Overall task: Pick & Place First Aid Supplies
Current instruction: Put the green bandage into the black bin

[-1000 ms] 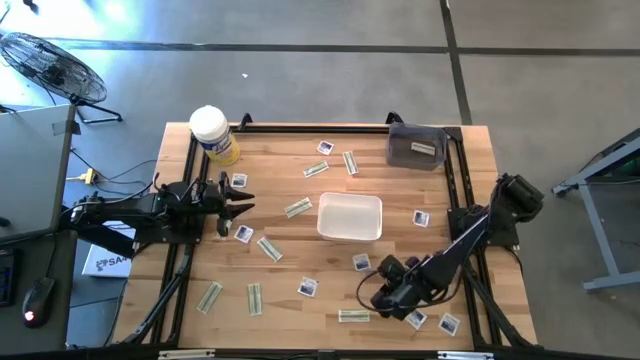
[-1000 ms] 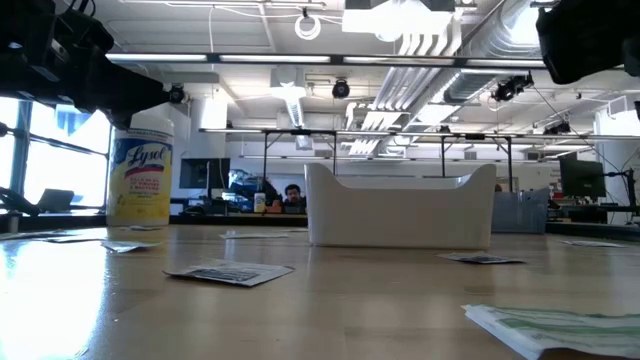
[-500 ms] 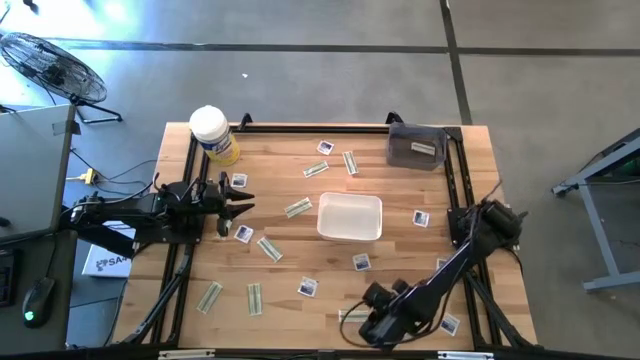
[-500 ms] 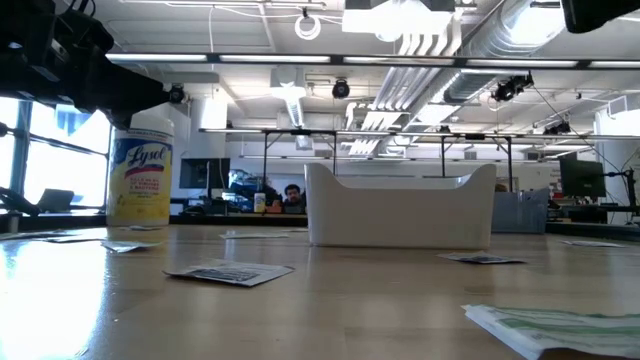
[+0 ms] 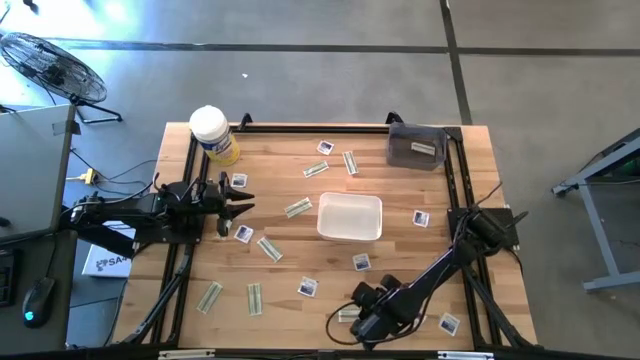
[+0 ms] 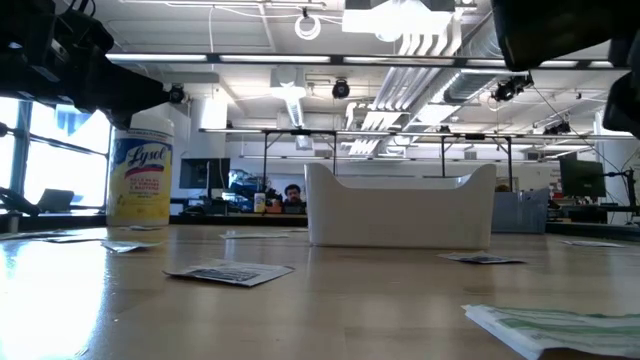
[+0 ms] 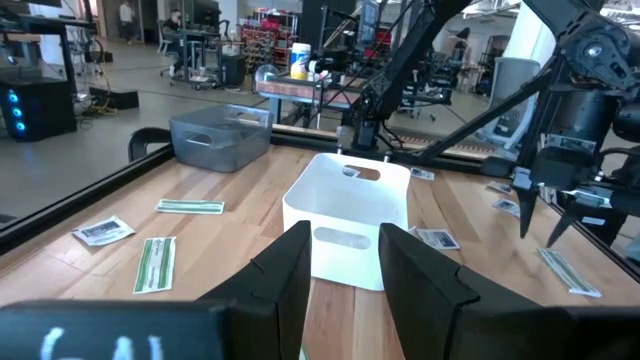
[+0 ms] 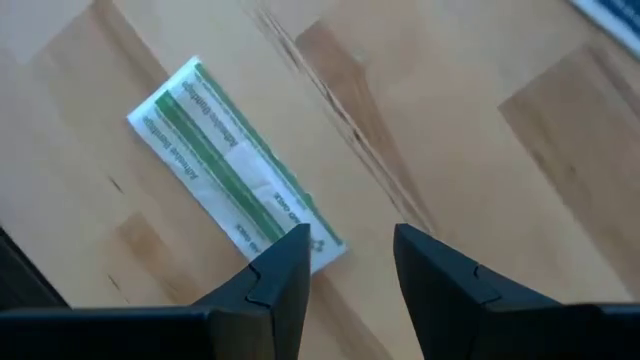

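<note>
The first aid supplies lie scattered flat on the wooden table: small square white packets (image 5: 308, 287) and narrow green-and-white strips (image 5: 254, 298). The white tray (image 5: 350, 199) stands mid-table. My right gripper (image 8: 350, 250) hangs open, pointing down, just above one strip (image 8: 235, 190) near the table's near edge. The strip's end lies by one fingertip (image 8: 285, 262) and nothing is between the fingers. From above, the right gripper (image 5: 352, 318) covers part of that strip. My left gripper (image 7: 352, 262) waits open at the table's left edge, level and facing the tray (image 7: 350, 215).
A yellow canister with a white lid (image 5: 215, 137) stands at the far left corner. A grey bin (image 5: 417, 147) sits at the far right corner. Black frame rails (image 5: 190, 180) run along the table's sides. Loose packets (image 5: 420, 217) lie around the tray.
My right gripper has travelled toward the table's left and near edges and sunk a little, rolling about its own axis. It now hangs over the strip by the near edge. Its fingers have stayed open. No packet has moved.
</note>
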Tool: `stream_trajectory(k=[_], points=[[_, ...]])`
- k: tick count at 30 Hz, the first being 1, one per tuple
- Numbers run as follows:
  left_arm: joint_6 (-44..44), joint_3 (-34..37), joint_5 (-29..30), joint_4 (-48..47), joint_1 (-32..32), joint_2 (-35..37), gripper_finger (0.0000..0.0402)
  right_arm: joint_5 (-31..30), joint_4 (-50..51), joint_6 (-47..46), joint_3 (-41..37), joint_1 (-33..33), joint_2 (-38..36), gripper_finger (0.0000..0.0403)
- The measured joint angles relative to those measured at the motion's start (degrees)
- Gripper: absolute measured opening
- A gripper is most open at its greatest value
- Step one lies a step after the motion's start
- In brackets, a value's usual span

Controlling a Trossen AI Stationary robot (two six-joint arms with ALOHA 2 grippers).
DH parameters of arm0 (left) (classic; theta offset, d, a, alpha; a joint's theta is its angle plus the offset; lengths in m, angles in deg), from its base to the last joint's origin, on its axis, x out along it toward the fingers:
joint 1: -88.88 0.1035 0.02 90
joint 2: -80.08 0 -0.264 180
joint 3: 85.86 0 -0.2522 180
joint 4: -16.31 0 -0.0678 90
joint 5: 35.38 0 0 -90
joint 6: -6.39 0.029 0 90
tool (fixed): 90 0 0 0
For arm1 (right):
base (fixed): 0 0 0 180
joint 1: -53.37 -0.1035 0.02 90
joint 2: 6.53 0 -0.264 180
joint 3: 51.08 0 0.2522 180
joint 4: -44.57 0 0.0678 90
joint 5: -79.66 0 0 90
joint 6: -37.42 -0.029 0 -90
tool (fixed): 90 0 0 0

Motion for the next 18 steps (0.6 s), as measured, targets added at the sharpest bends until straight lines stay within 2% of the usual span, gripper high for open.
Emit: stream_trajectory(k=[14,18], points=[[0.01,0.0,0.0,0.0,0.01,-0.01,0.0119,2.44,-1.77,11.48,0.26,-0.27,2.64,0.0139],[0.0,0.0,0.0,0.0,0.0,0.0,0.0119,2.73,-1.84,14.39,0.28,-0.25,2.91,0.0125]])
